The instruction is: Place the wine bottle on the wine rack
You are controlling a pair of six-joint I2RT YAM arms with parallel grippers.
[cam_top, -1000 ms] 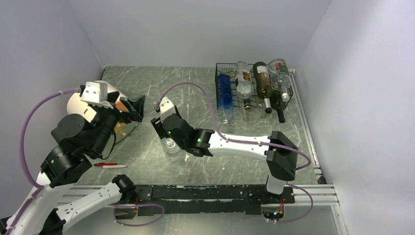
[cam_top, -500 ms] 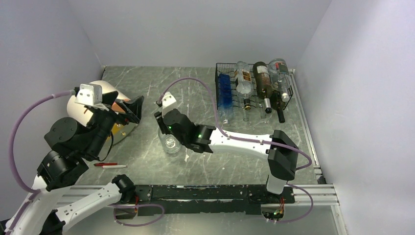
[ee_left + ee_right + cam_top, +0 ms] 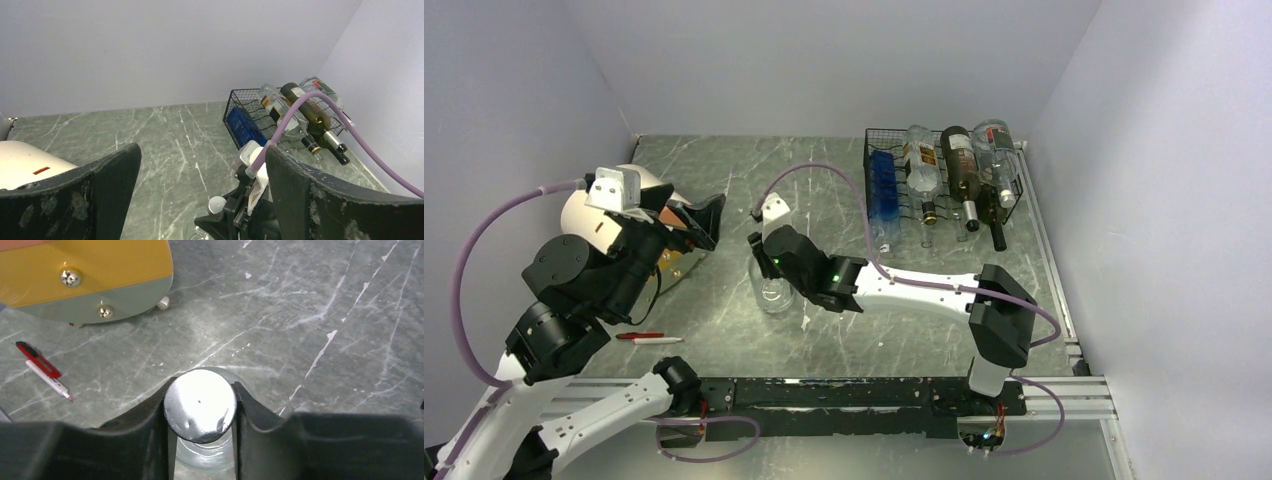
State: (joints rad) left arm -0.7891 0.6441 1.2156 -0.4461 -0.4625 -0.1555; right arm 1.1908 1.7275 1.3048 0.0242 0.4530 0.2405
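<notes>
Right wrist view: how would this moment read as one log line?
right pincer: shut on silver cap of upright clear glass bottle | left pincer: open, empty | black wire rack: bottle not yet placed

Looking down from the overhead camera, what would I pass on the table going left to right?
Red pen and white pen → upright clear bottle → wine rack, holding: blue item, labelled clear bottle, dark wine bottle, rightmost clear bottle.

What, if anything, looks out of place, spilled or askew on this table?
Only a red pen and a white pen lying loose on the table, front left, unrelated to the task. Nothing spilled; the clear bottle stands upright in the right gripper.
</notes>
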